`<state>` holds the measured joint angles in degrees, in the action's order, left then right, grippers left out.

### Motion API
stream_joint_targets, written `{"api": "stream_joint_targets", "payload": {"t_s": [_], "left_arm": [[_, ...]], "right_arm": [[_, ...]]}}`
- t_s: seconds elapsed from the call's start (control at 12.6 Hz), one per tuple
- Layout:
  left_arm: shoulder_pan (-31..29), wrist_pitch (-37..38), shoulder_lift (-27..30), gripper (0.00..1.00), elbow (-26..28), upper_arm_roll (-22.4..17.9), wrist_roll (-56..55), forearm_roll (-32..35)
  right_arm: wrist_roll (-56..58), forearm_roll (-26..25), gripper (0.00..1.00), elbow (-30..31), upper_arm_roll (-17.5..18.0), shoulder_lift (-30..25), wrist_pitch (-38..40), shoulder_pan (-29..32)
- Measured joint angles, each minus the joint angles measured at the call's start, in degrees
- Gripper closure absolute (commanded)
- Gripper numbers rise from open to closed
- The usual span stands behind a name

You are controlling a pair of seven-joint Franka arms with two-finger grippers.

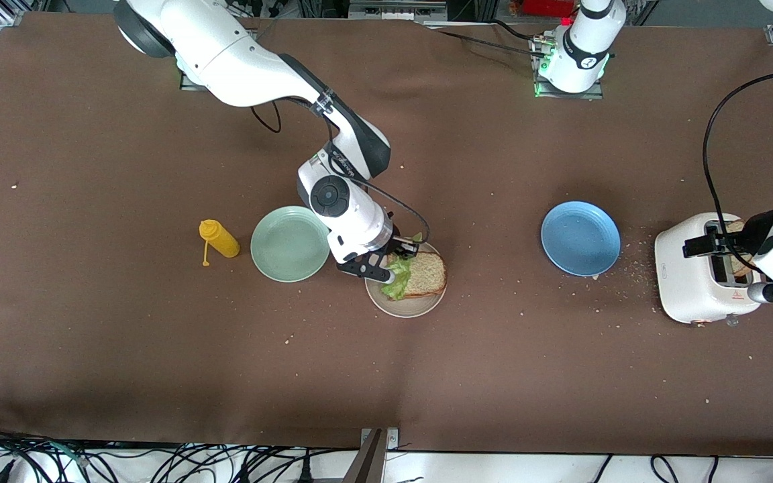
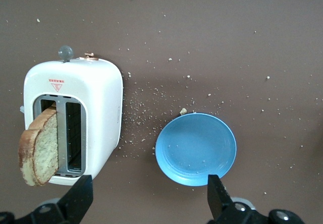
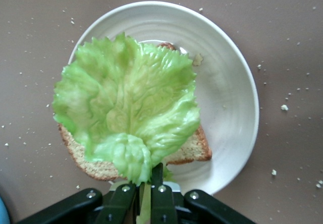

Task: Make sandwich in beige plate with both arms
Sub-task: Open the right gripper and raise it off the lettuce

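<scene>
While I watch both wrist feeds, these are my readings.

Right jaws: my right gripper [image 3: 146, 193] is clamped on the stem end of the lettuce leaf [image 3: 126, 115], fingers pressed narrow on it, over the beige plate's [image 1: 420, 307] edge toward the right arm's end of the table.
Lettuce leaf: it spreads over the bread slice [image 1: 425, 274], hiding most of it in the right wrist view; I cannot tell whether it rests on the bread or hangs just above.
Bread slice: one brown slice lies on the beige plate.
Left jaws: my left gripper [image 2: 149, 196] is spread wide and holding nothing, over the toaster [image 1: 695, 278].
Second slice [image 2: 39, 146]: it leans out of one toaster slot, crust showing.
Blue plate [image 1: 580, 238]: on the table between the toaster and the beige plate, crumbs around it.
Mint-green plate [image 1: 290, 243]: just beside the beige plate, toward the right arm's end.
Yellow bottle [image 1: 219, 239]: lying on the table near the mint-green plate, farther toward that end.
</scene>
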<state>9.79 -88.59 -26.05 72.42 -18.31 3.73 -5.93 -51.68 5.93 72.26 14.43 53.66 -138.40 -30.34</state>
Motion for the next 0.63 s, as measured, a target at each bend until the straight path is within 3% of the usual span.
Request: {"api": "stream_joint_targets", "payload": {"t_s": [0.08, 0.4, 0.63], "left_arm": [[0.0, 0.0, 0.0, 0.00, 0.0, 0.0, 0.0, 0.0], [0.0, 0.0, 0.0, 0.00, 0.0, 0.0, 0.0, 0.0], [0.0, 0.0, 0.0, 0.00, 0.0, 0.0, 0.0, 0.0]], "right_arm": [[0.0, 0.0, 0.00, -0.2, 0.0, 0.2, -0.4, 0.1], [0.0, 0.0, 0.00, -2.0, 0.0, -0.3, -0.2, 0.2], [0.0, -0.2, 0.00, -2.8, 0.0, -2.4, 5.3, 0.4]]}}
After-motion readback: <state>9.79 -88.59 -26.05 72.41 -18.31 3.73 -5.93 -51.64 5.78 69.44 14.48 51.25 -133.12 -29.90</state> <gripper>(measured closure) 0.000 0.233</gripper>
